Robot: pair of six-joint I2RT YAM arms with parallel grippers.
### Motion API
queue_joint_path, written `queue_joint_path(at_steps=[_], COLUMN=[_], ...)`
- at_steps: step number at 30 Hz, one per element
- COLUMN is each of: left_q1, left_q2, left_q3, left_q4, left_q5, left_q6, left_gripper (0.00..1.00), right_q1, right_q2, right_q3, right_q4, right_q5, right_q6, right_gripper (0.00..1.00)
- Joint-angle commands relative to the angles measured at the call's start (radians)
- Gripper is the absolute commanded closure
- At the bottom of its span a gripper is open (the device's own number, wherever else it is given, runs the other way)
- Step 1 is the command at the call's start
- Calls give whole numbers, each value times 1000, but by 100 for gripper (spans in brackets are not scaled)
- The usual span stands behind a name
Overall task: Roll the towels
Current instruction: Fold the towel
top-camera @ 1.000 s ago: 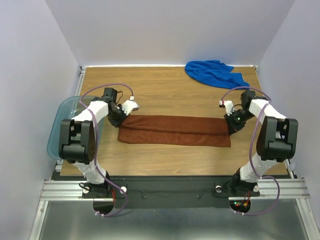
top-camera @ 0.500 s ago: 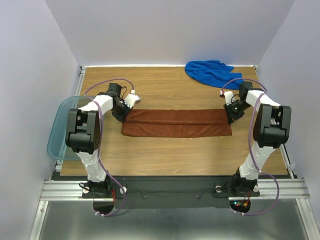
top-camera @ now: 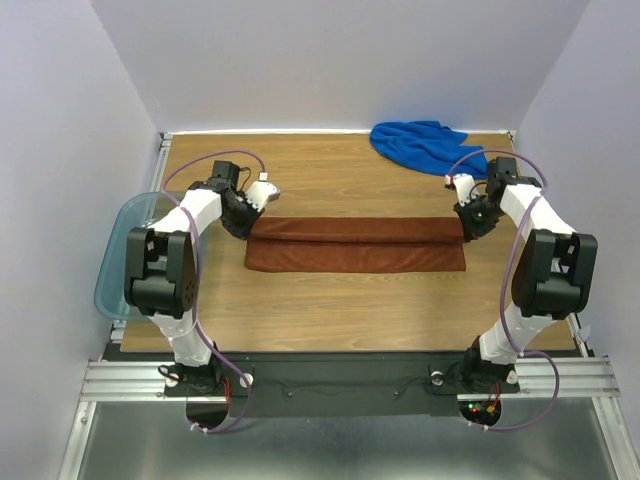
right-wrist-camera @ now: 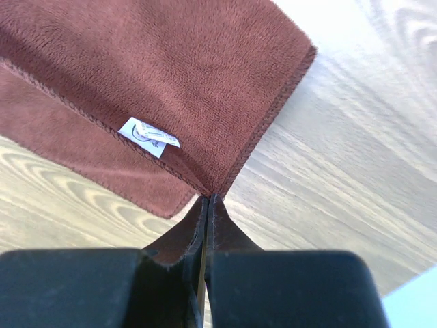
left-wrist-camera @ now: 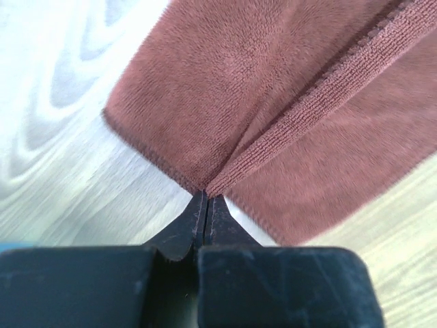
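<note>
Top external: rust-brown towel (top-camera: 355,248) lies folded as a long strip across the table (top-camera: 330,305); blue towel (top-camera: 425,145) is bunched at the far right corner. Left gripper (left-wrist-camera: 206,195) is pinched tight on the strip's left corner. Right gripper (right-wrist-camera: 207,198) is pinched tight on its right corner, near a white tag (right-wrist-camera: 149,137).

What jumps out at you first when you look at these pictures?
A long brown towel lies stretched across the middle of the wooden table, folded lengthwise. The left gripper pinches its left end and the right gripper pinches its right end, both shut on the cloth. A crumpled blue towel sits at the far right corner.
</note>
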Motion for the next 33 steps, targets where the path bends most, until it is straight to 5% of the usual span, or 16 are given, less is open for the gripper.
queue_joint_path(at_steps=[1,19,33], left_q1=[-3,-3,-3], left_q2=[-124,-126,-136], left_q3=[0,-113,-37], left_q4=[-51,-54,-100], left_q5=[-17,-67,-47], left_q6=[25,82,64], left_gripper=[100,100,100], right_q1=[3,4,4], right_q2=[-60,-31,-60], right_q3=[1,-114,-16], right_q4=[-33,-58,-98], right_q5=[-8,7,1], right_q6=[-33,-99,-85], right_gripper=[99,100,99])
